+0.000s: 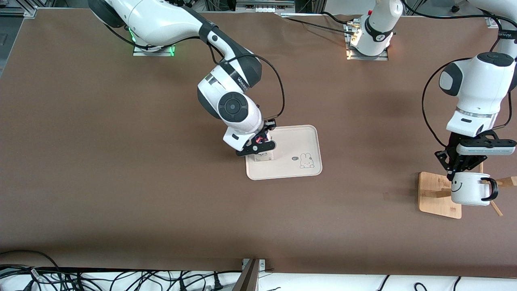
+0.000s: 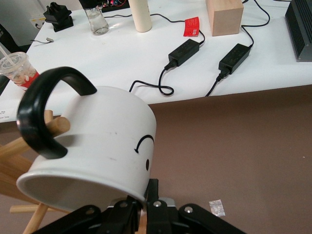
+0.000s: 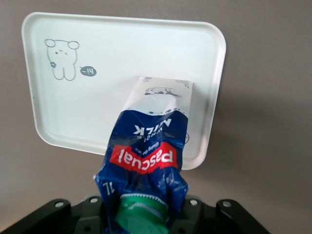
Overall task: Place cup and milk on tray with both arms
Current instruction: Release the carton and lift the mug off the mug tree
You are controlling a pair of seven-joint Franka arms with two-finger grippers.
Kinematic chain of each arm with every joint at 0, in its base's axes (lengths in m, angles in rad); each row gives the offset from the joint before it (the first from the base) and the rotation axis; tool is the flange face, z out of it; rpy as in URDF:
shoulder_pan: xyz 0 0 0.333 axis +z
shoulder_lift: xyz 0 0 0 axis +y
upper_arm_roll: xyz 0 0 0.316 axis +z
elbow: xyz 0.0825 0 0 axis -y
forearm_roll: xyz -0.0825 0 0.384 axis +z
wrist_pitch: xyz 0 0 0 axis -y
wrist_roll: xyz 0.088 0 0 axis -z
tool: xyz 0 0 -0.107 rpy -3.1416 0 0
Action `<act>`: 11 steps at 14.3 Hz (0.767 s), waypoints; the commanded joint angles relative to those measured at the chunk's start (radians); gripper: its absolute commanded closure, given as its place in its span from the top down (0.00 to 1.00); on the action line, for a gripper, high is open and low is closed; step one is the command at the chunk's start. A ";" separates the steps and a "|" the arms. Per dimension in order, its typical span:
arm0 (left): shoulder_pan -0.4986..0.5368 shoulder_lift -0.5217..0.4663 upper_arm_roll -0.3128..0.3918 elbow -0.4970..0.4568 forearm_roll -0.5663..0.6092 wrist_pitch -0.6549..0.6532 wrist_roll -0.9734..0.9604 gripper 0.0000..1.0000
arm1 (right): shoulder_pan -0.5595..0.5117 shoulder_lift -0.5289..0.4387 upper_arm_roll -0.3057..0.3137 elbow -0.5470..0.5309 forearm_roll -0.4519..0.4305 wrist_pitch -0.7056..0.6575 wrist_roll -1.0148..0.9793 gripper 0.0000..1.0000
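Milk carton [image 3: 148, 161] upright on cream tray [image 1: 311, 137], being released at top by right gripper [image 1: 258, 148]. Smiley mug [image 1: 468, 188] pinched at rim by left gripper [image 1: 460, 169], over wooden rack base [image 1: 432, 194].

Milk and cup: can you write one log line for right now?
right gripper: letting go of milk, on tray | left gripper: shut on cup, over wooden rack

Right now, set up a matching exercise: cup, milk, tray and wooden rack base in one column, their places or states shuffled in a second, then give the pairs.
1. cup
2. milk
3. tray
4. wooden rack base

A. flat on the table, bunny drawing on it
B. being released by the right gripper on the tray
C. under the lifted cup
D. held by the left gripper

Pairs: 1-D, 2-B, 3-A, 4-C
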 commanded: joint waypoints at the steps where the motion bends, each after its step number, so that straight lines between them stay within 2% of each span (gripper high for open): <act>1: -0.016 -0.004 -0.013 0.014 0.029 0.001 -0.013 0.00 | 0.001 0.002 -0.014 -0.017 -0.019 0.002 0.008 0.48; 2: -0.021 -0.006 -0.024 0.014 0.029 0.001 -0.022 0.00 | 0.001 0.002 -0.015 -0.018 -0.025 0.003 0.008 0.54; 3: -0.024 -0.007 -0.033 0.014 0.027 0.001 -0.030 0.00 | 0.003 0.002 -0.014 -0.018 -0.031 0.008 0.011 0.96; 4: -0.027 -0.010 -0.034 0.015 0.027 0.000 -0.044 0.00 | 0.003 0.001 -0.014 -0.017 -0.030 0.008 0.017 1.00; 8: -0.071 -0.021 -0.034 0.015 0.027 -0.014 -0.071 0.00 | 0.010 -0.012 -0.011 -0.007 -0.024 0.008 0.021 1.00; 11: -0.079 -0.045 -0.077 0.035 0.026 -0.180 -0.073 0.00 | 0.015 -0.018 -0.006 0.012 -0.022 0.007 0.084 1.00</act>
